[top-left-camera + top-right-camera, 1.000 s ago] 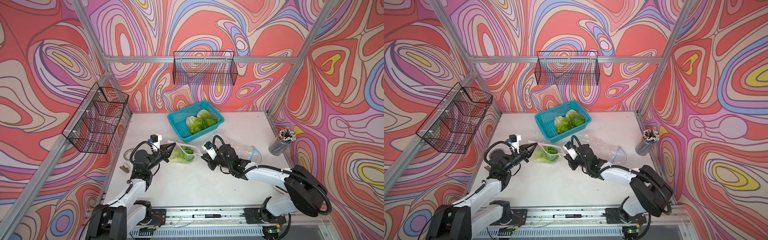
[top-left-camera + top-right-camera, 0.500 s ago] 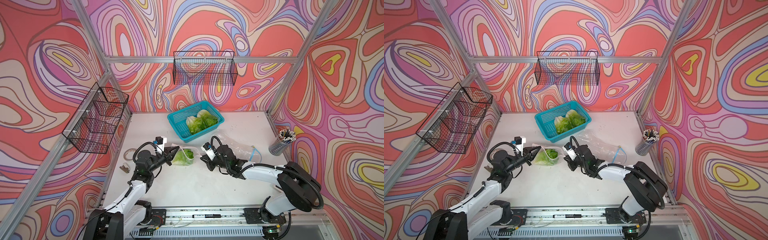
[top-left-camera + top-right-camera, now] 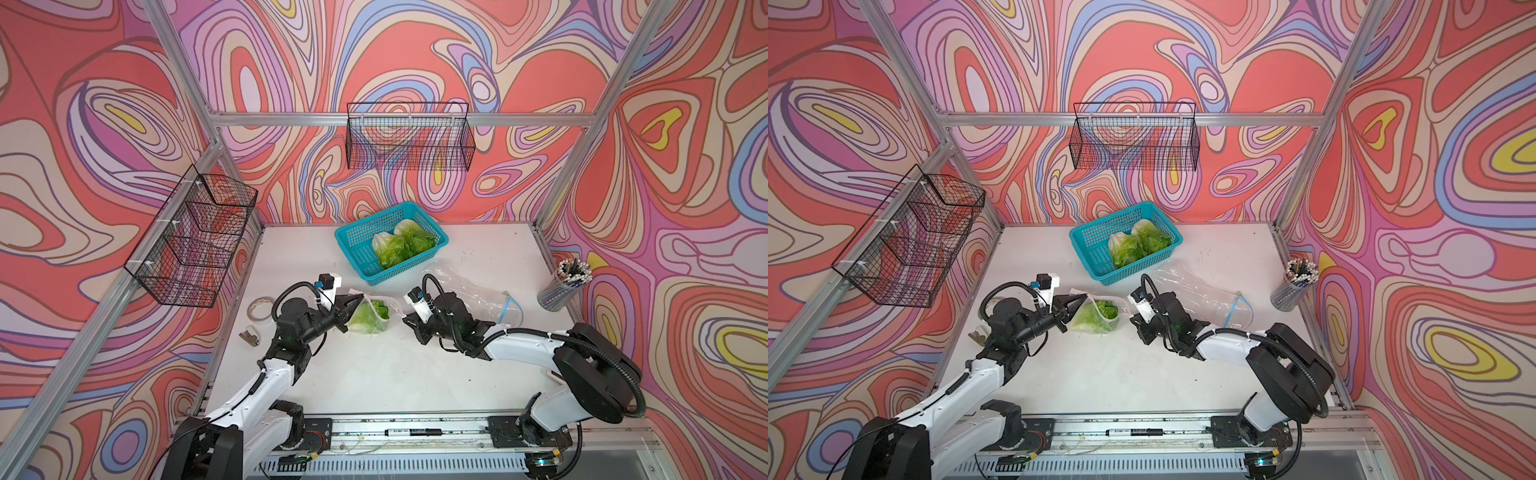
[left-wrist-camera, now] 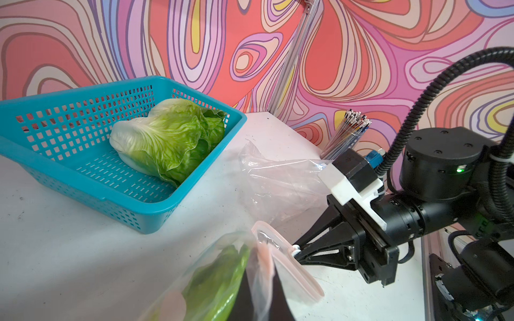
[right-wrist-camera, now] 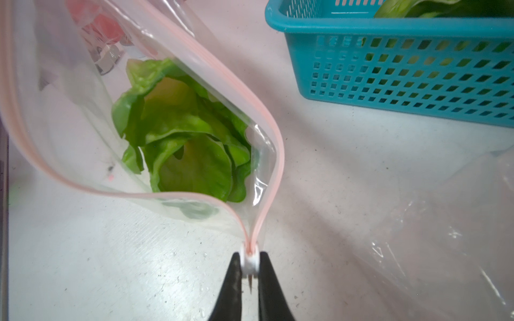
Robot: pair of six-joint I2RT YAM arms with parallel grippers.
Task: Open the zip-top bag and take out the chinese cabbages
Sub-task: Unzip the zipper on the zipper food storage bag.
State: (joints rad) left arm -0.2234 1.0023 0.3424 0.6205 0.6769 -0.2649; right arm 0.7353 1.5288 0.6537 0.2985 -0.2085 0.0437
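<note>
While the left gripper (image 3: 357, 298) has its fingers closed tight on one top corner of the zip-top bag (image 3: 371, 319), the right gripper (image 4: 297, 250) meets the bag from the opposite side. Its black fingers are narrow, clasping the white slider (image 5: 249, 259) at the far end of the pink zip track. Between the two arms the bag's mouth gapes. From the right wrist view you look straight in at a chinese cabbage (image 5: 189, 139), its green leaves toward the opening, inside the clear plastic. The bag sits near the middle of the bench (image 3: 374, 374), its belly down on the surface as far as I can tell, and the corner in the left fingers is lifted a little. Just behind it stands a teal basket (image 3: 353, 245) with two other cabbages (image 3: 390, 249) lying side by side, touching, white bases turned toward the back. Behind the right arm lies a second clear bag (image 3: 473, 289) with a blue zip, slack and crumpled. A cup of pencils (image 3: 562, 286) stands at the right edge — a tape roll (image 3: 259, 309) lies over at the left.
</note>
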